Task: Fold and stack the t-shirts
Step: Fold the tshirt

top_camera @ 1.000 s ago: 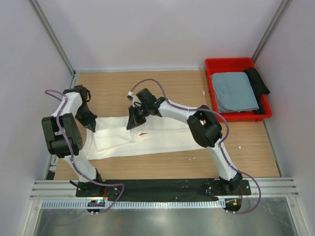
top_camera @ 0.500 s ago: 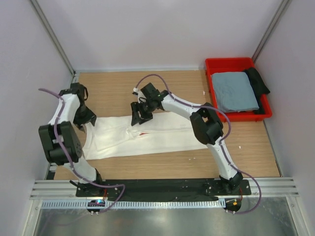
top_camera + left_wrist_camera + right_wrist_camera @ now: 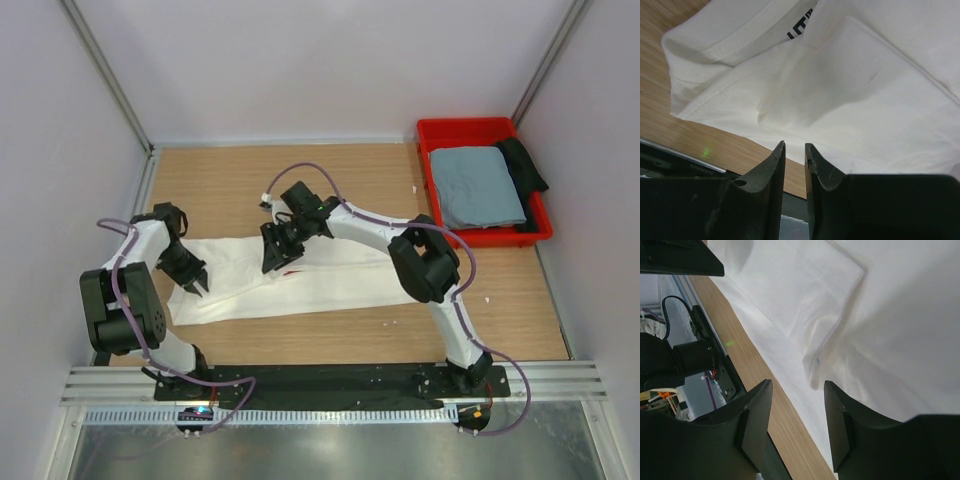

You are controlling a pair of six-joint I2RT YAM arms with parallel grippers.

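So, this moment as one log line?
white t-shirt: partly folded | left tool: nearly closed, empty | right tool: open, empty | grey-blue t-shirt: in red bin

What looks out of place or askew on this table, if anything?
The white t-shirt lies as a long, slightly slanted strip with uneven folded layers. In the red bin, a black cloth drapes over the right rim beside the grey-blue t-shirt.

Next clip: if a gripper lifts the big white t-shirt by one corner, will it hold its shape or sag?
Likely floppy: the large white cloth t-shirt lies flat in soft overlapping layers, so a lifted corner would probably sag and the fold fall open. It looks thin and light. Pushed across the wooden table, it would probably bunch rather than slide.
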